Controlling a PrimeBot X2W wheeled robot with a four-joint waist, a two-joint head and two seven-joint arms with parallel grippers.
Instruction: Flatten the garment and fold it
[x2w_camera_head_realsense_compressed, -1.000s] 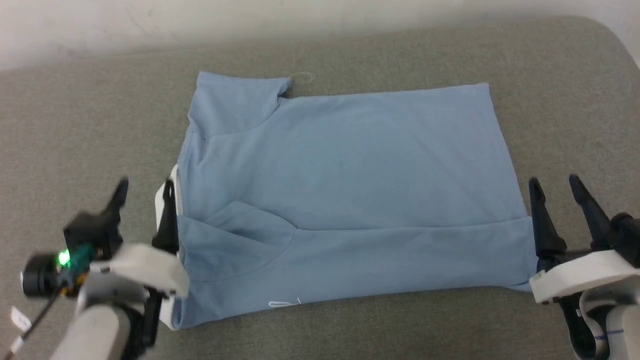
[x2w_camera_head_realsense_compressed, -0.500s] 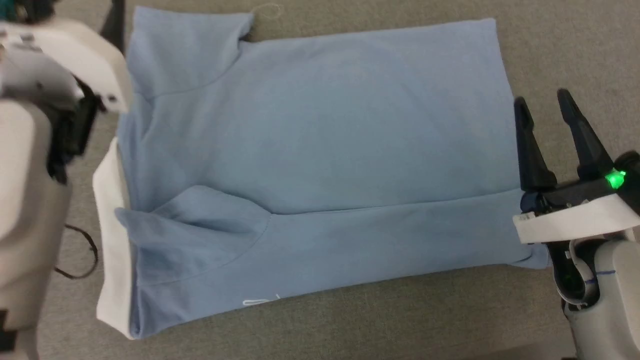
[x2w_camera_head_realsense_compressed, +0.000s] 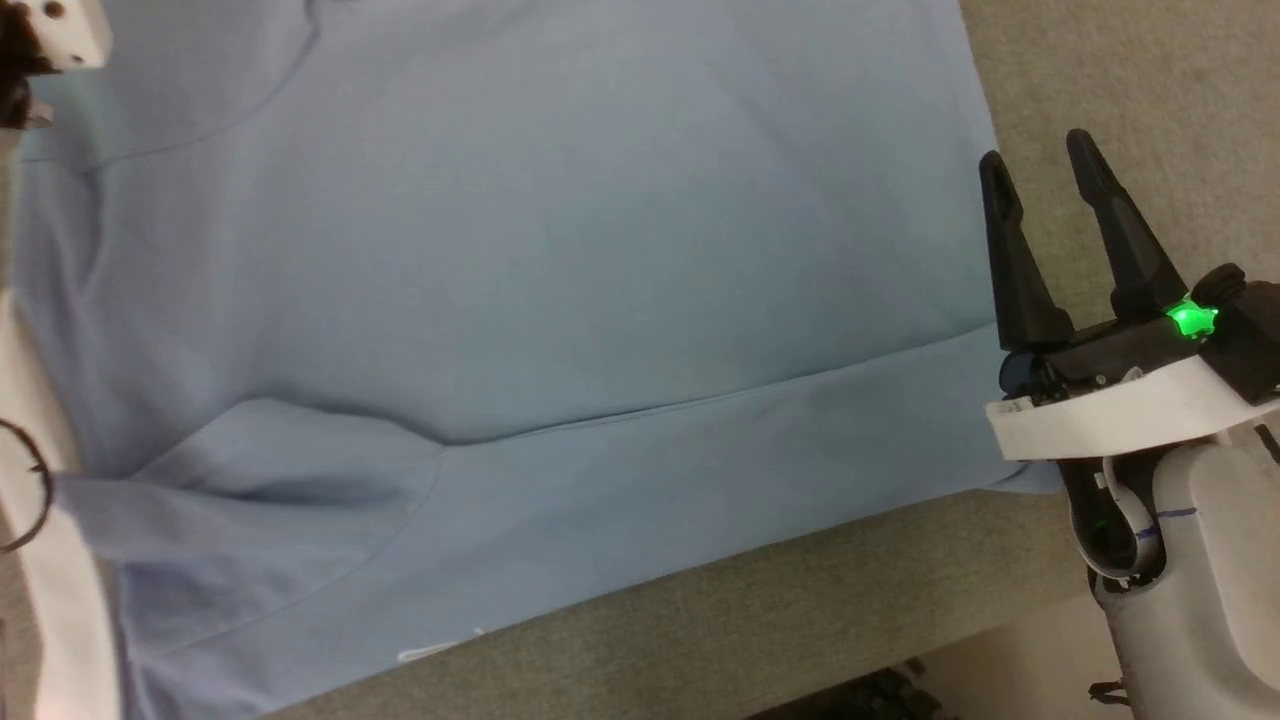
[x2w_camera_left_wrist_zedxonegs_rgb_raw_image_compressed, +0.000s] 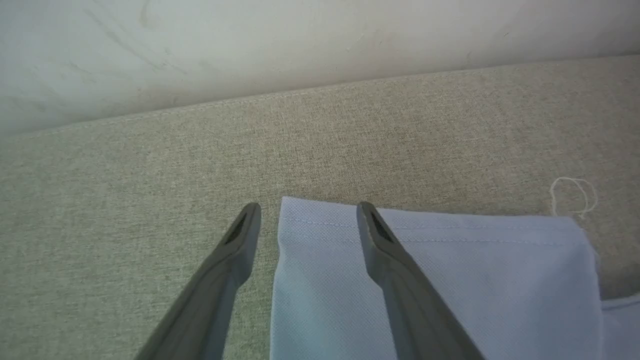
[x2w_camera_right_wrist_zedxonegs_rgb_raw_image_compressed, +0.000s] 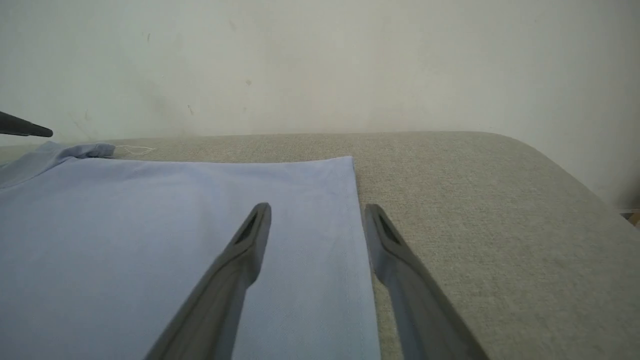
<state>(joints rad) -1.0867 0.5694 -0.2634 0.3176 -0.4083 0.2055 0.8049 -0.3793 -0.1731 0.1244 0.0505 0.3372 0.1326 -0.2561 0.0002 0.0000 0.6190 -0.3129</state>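
Garment (x2w_camera_head_realsense_compressed: 520, 280) lies spread flat on the grey cloth-covered counter (x2w_camera_head_realsense_compressed: 1100, 80). The white collar (x2w_camera_head_realsense_compressed: 65, 620) is at the robot's left, the hem at its right, and the near long side is already folded over along a straight crease. Left pincer (x2w_camera_left_wrist_zedxonegs_rgb_raw_image_compressed: 308, 207) is wide open and holds nothing. It straddles the far sleeve (x2w_camera_left_wrist_zedxonegs_rgb_raw_image_compressed: 430, 280) corner, one finger over cloth and one over bare counter. Right pincer (x2w_camera_head_realsense_compressed: 1035, 152) is also fully spread and empty, straddling the hem edge the same way. A loose thread (x2w_camera_left_wrist_zedxonegs_rgb_raw_image_compressed: 573, 195) lies just beside the sleeve. The shirt looks like thin, light, limp jersey, so it will likely sag and wrinkle if lifted by one point. Best hold is probably the far sleeve corner and far hem corner together, pinching all layers.
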